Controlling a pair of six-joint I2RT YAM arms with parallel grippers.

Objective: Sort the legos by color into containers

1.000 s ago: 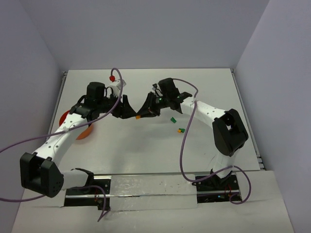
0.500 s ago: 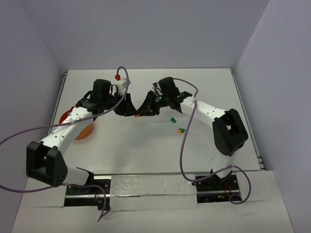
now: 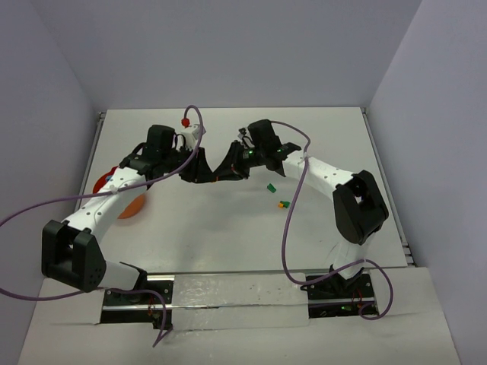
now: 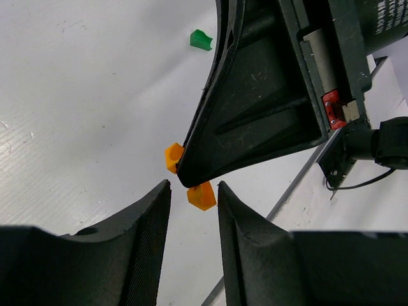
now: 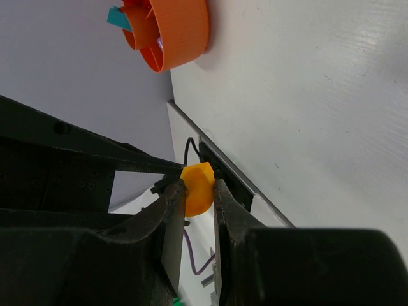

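Observation:
My right gripper [image 5: 199, 191] is shut on an orange-yellow lego [image 5: 199, 188], held above the table in the middle. In the top view the two grippers meet tip to tip, left gripper [image 3: 205, 173] and right gripper [image 3: 228, 170]. My left gripper [image 4: 193, 191] is open; the orange-yellow lego [image 4: 202, 196] sits just at the mouth of its jaws, partly hidden by the right finger [image 4: 255, 115]. The orange bowl [image 5: 182, 32] with dividers holds a teal lego [image 5: 116, 16]. In the top view the bowl [image 3: 134, 205] is mostly hidden under the left arm.
A green lego [image 3: 270, 187] lies on the table right of the grippers and also shows in the left wrist view [image 4: 201, 39]. A green and orange piece [image 3: 283, 204] lies a little nearer. The table's raised edges run along left and right.
My left gripper has closed partway at the right gripper's tips. The orange-yellow lego, visible between them a second ago in the top view, is now mostly hidden. The right arm has stayed still.

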